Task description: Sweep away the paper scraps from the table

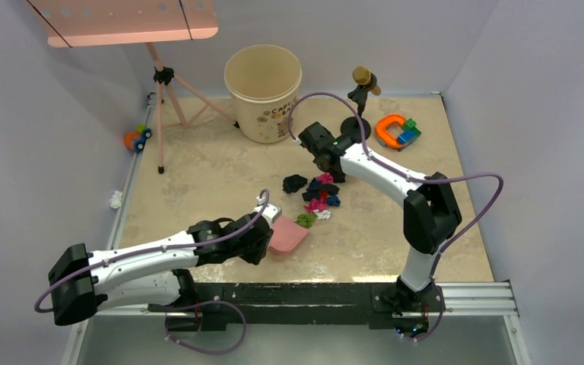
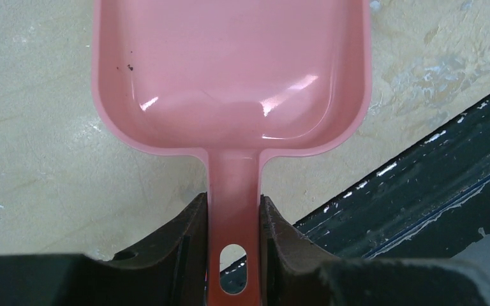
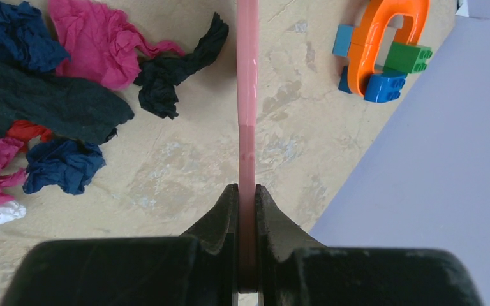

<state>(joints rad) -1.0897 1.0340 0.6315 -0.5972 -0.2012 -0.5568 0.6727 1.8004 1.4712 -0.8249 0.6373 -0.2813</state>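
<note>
beige table (image 1: 220, 167): left gripper (image 2: 233, 205) clamps pink dustpan (image 2: 230, 76) handle, only specks inside; right gripper (image 3: 247, 192) pinches pink strip (image 3: 247, 95).

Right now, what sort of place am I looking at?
Probably a robot test cell, not a home: a left arm and right arm bolted to a metal rail, a stone-look table boxed in by plain walls, and a tripod standing on it.

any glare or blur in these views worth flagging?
Left wrist: bright glints on the glossy pink plastic dustpan, nothing hidden by them. Right wrist: crumpled paper scraps sharp, no glare. Top external: even light, soft shadows, pale pink panel at top washed out.
</note>
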